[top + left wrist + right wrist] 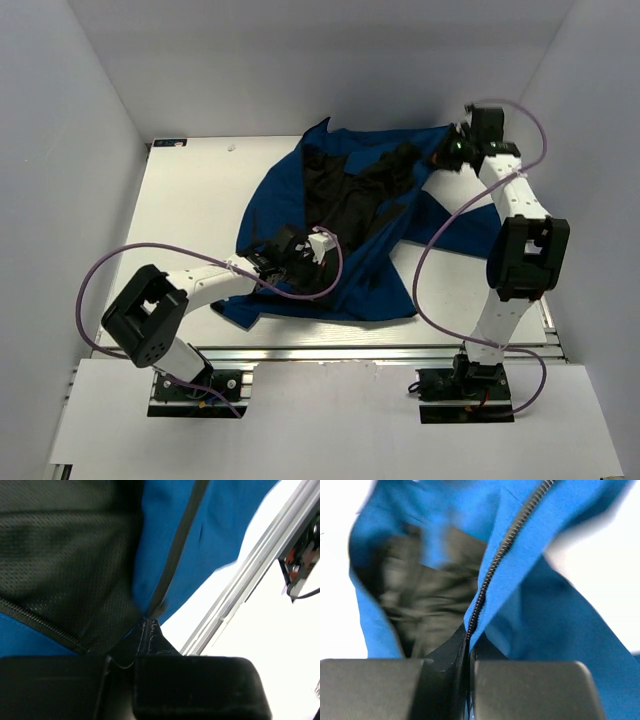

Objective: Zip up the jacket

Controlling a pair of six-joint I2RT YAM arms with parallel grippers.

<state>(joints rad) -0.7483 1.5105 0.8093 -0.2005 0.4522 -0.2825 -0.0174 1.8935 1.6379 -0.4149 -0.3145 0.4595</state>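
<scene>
The royal-blue jacket (350, 215) lies open on the white table (190, 200), its black lining (350, 190) showing. My left gripper (318, 243) is shut on the jacket's lower front edge, where the dark zipper line (172, 555) ends; black stitched fabric (150, 637) is pinched between the pads. My right gripper (452, 150) is at the far right by the collar, shut on the jacket's zipper edge; the zipper teeth (495, 560) run down into the closed pads. The two front sides stand apart.
White walls enclose the table on three sides. An aluminium rail (340, 352) runs along the near edge and also shows in the left wrist view (245, 575). Purple cables (440, 230) loop from both arms over the table.
</scene>
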